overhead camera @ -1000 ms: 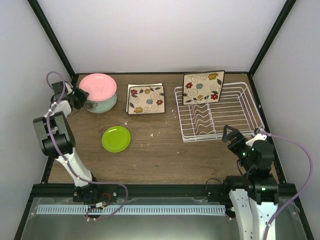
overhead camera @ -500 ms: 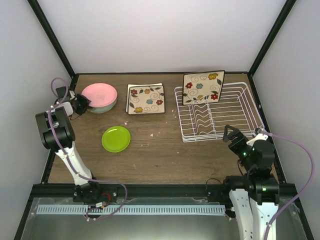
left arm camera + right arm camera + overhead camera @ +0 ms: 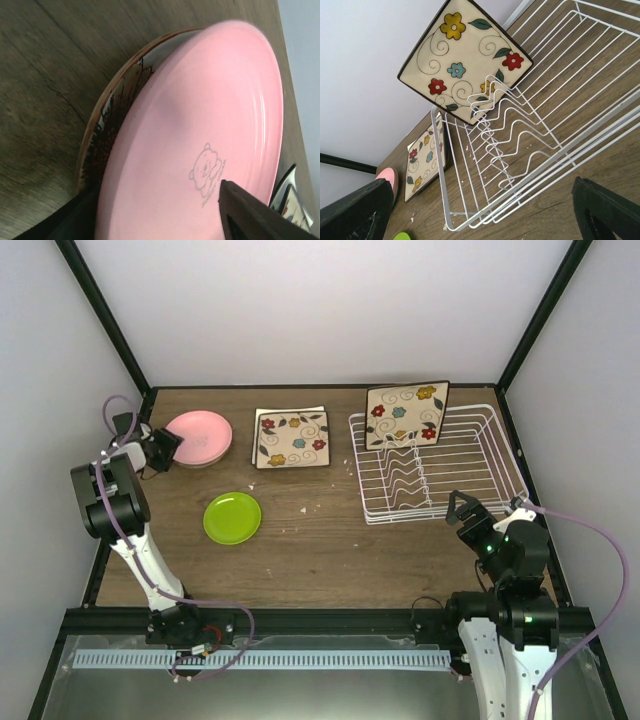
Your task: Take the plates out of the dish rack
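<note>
Black fingers (image 3: 250, 215) of the left gripper (image 3: 168, 448) stand spread, and we see the near rim of the round pink plate (image 3: 200, 125) between them, not pinched. That pink plate (image 3: 200, 435) lies flat on a brown-rimmed plate (image 3: 107, 130) in the far-left corner of the wooden table (image 3: 330, 550). The left arm (image 3: 105, 505) reaches along the table's left edge, its elbow raised and its wrist low beside the stack.

The right gripper (image 3: 461, 508) is spread wide too, holding nothing. It hangs by the near edge of the white wire dish rack (image 3: 470, 455), and the right arm (image 3: 515, 560) is folded over the near-right corner.

The dish rack (image 3: 530, 150) holds one flowered square plate (image 3: 406, 413), which stands on edge at the rack's far-left corner (image 3: 465, 65). We see only bare wire in the other slots.

A second flowered square plate (image 3: 291, 438) lies flat along the far edge, between the pink plate and the rack. A lime-green plate (image 3: 232, 517) sits nearer us, left of centre. Between it and the rack we see open wood with a few pale crumbs (image 3: 305, 508).
</note>
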Robot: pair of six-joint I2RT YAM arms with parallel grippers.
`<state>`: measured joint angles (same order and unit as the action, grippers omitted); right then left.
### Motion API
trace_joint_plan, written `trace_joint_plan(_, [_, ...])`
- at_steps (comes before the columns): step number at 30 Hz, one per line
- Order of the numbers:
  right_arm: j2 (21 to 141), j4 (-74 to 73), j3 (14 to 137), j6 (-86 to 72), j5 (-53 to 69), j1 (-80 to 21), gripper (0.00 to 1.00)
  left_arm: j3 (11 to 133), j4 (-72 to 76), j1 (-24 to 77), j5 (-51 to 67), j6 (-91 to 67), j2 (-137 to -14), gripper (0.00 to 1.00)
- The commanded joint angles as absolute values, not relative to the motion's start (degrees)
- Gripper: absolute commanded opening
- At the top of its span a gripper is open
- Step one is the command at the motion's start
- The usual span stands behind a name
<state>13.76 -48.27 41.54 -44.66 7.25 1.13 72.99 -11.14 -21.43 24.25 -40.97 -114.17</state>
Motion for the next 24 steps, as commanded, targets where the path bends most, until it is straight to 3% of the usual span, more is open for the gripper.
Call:
trace_joint_plan(1, [12.9,-48.6,43.0,-45.7,6.6,0.6,1.00,74.6,-16.9,-22.0,18.7,-38.1,-113.5,0.69])
trace_joint_plan(4, [12.8,-48.4,42.5,-46.1,6.8,0.6,1.00,75.4,-20.7,-21.8,14.3,-36.6,-111.8,0.77])
trace_joint_plan(9, [12.8,-47.7,41.6,-46.5,7.3,0.6,1.00,76.8,-25.1,-21.7,9.5,-35.2,-109.1,0.81])
trace_joint_plan(18, [13.5,-46.1,40.4,-46.6,8.3,0.6,1.00,80.2,-28.5,-20.3,8.3,-33.4,-108.4,0.83])
trace_joint_plan(24, [13.2,-46.4,40.3,-46.4,8.1,0.6,1.00,83.1,-31.5,-18.7,-4.5,-31.0,-104.3,0.84])
